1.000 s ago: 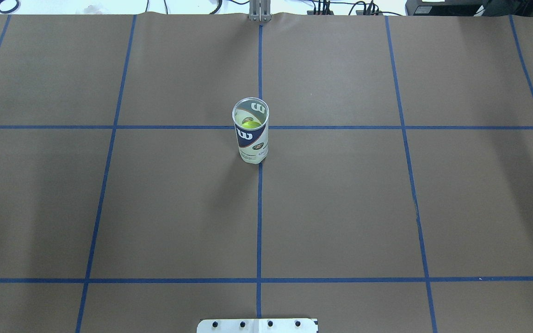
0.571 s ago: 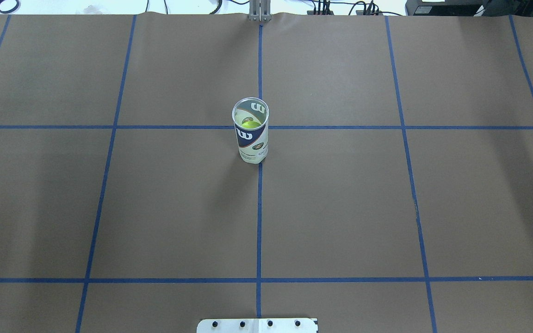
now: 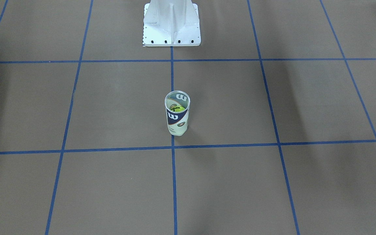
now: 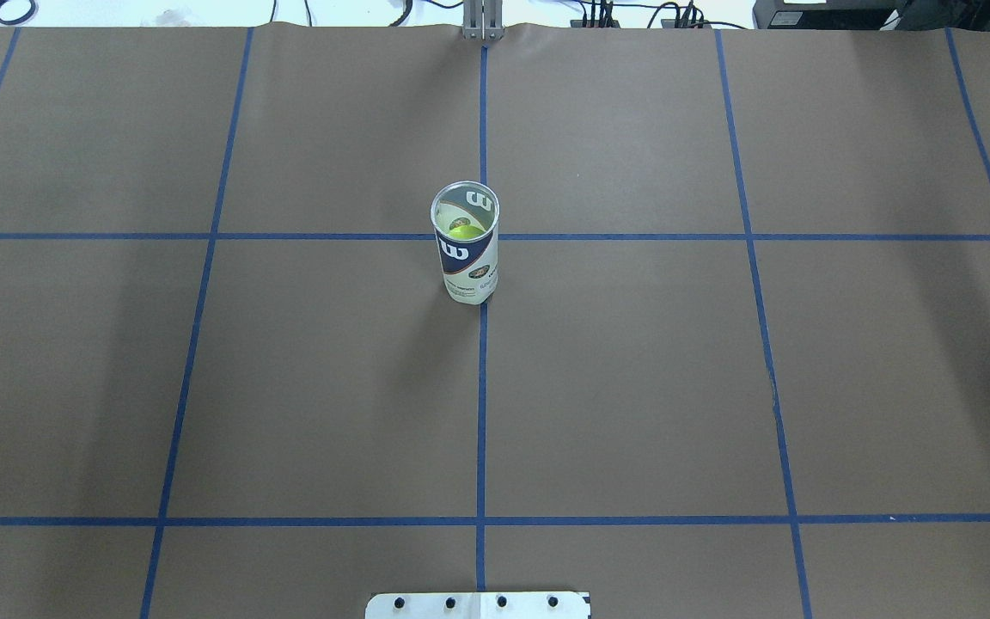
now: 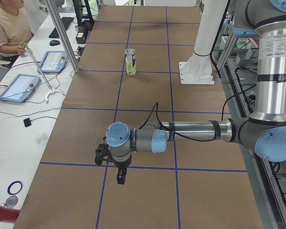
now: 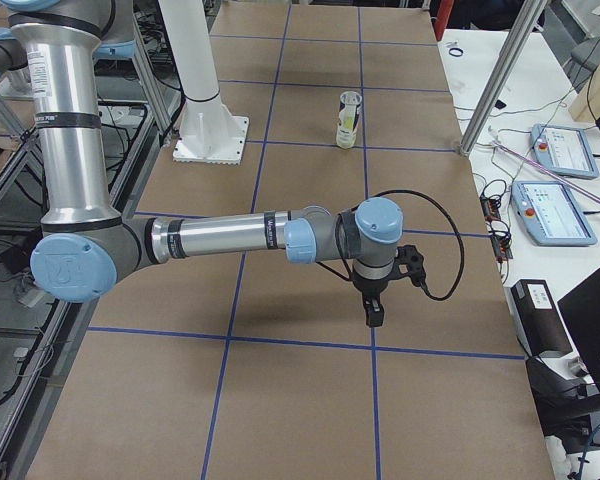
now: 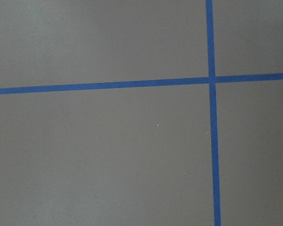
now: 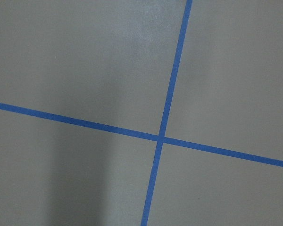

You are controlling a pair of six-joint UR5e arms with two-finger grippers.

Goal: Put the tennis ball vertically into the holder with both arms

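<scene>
Counter is covered in brown paper and divided into rectangles by blue tape lines. Cables lie along its far edge. The left-end view shows a white side bench beside the counter, with 1 seated operator in a beige shirt. On the bench are 2 screen units, a near pendant and a far pendant, plus 1 keyboard and 1 mouse. An aluminium post stands at the bench edge.
</scene>
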